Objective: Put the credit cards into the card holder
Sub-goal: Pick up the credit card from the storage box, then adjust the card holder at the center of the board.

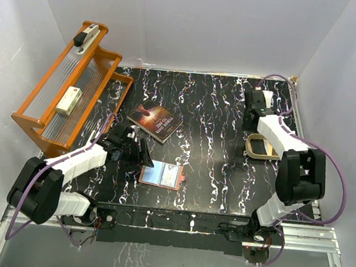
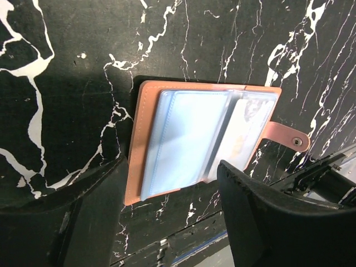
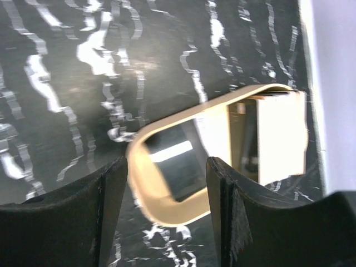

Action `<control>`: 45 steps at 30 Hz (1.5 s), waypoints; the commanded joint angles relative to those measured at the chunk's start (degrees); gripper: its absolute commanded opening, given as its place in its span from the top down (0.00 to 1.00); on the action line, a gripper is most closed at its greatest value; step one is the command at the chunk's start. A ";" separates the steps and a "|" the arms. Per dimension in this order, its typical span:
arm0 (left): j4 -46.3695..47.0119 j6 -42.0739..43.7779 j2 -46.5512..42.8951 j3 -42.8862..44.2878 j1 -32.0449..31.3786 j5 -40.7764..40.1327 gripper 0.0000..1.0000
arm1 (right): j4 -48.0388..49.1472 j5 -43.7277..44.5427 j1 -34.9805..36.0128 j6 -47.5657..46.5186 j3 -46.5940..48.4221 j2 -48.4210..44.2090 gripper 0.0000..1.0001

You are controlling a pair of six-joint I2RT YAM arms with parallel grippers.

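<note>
The reddish-brown card holder [image 1: 161,176] lies open on the black marble table, its clear sleeves up. In the left wrist view the card holder [image 2: 146,144] shows pale blue sleeves, a snap tab [image 2: 289,138] at the right, and a pale printed card [image 2: 245,130] in the right sleeve. My left gripper [image 1: 143,156] is open and empty just left of the holder; in its own view the left gripper [image 2: 172,217] hovers over the holder's near edge. My right gripper [image 1: 253,119] is open and empty above the beige-gold tin [image 1: 262,146]. In the tin [image 3: 167,208] lie a dark card [image 3: 178,169] and an upright pale card [image 3: 281,136].
A dark paperback book [image 1: 155,122] lies behind the left gripper. An orange wooden rack [image 1: 68,90] with small items stands at the far left. White walls close in the table on three sides. The tin sits near the right table edge.
</note>
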 commanded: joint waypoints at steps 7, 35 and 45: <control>3.00 0.97 1.89 -3.00 0.31 2.99 0.36 | -7.51 8.56 -7.29 -5.60 8.85 8.07 0.42; 10.75 -6.89 -3.45 -9.04 0.23 12.65 0.39 | -1.70 10.96 -14.82 -9.36 3.21 10.59 0.54; 8.25 -4.99 -3.99 -7.84 0.23 11.46 0.38 | -0.98 10.07 -14.82 -9.73 3.37 8.59 0.65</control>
